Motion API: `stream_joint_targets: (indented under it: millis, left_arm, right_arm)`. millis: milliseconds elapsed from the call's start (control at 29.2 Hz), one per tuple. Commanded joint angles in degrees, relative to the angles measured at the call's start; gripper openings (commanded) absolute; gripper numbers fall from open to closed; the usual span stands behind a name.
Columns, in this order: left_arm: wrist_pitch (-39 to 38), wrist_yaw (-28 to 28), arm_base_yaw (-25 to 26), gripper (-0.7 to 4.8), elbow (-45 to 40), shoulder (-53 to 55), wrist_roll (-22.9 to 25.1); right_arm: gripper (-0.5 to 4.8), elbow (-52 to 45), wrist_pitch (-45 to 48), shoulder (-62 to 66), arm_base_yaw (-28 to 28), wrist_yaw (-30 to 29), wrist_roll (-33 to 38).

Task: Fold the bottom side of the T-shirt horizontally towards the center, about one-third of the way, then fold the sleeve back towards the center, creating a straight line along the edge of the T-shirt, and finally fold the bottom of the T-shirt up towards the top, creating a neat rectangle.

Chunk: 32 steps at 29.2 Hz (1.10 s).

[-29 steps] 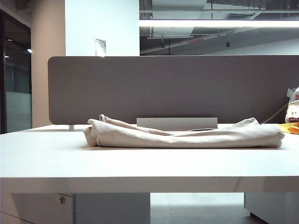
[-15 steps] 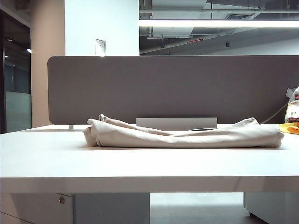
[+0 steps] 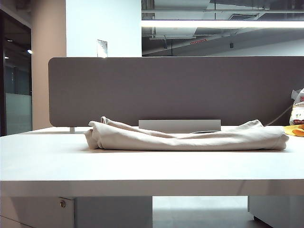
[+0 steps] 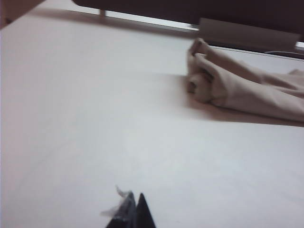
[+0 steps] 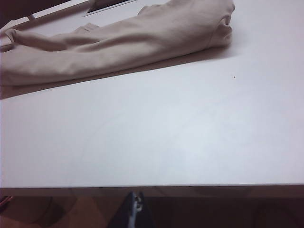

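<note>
T-shirt (image 3: 185, 137): lay bunched in a long roll, stretched side to side across the table (image 3: 142, 166).
Left gripper (image 4: 131, 211): pinched shut, empty, shirt well ahead of it.
Right gripper (image 5: 135, 209): closed tight, empty, at the table's near edge, shirt far ahead.

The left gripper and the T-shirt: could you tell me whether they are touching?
Apart. The left wrist view shows the shut left gripper over bare table, with open tabletop between it and the T-shirt.
</note>
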Motion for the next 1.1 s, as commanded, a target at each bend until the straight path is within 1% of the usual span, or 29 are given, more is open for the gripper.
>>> stream_joint_targets:
  millis: [34, 137, 274, 309, 446, 583, 1098]
  left_arm:
    - [-0.1, -3.2, 0.0, -0.05, -0.3, 0.0, 0.3]
    - [-0.2, -3.2, 0.0, -0.05, -0.3, 0.0, 1.5]
    - [-0.4, -3.2, 0.0, -0.05, -0.3, 0.0, 5.9]
    - [-0.4, -3.2, 0.0, -0.05, -0.3, 0.0, 6.3]
    - [-0.3, -3.2, 0.0, -0.05, -0.3, 0.0, 6.3]
    - [-0.4, -3.7, 0.1, -0.05, -0.3, 0.0, 7.5]
    - [-0.6, -3.6, 0.1, -0.05, -0.3, 0.0, 7.5]
  right_arm:
    - [0.00, 0.0, 0.1, 0.0, 0.0, 0.0, 0.2]
    - [0.00, 0.0, 0.1, 0.0, 0.0, 0.0, 0.2]
    - [0.00, 0.0, 0.1, 0.0, 0.0, 0.0, 0.2]
    - [0.00, 0.0, 0.1, 0.0, 0.0, 0.0, 0.2]
    - [0.00, 0.0, 0.1, 0.0, -0.1, 0.0, 0.2]
    - [0.00, 0.0, 0.1, 0.0, -0.1, 0.0, 0.2]
    - [0.00, 0.0, 0.1, 0.0, -0.1, 0.0, 0.2]
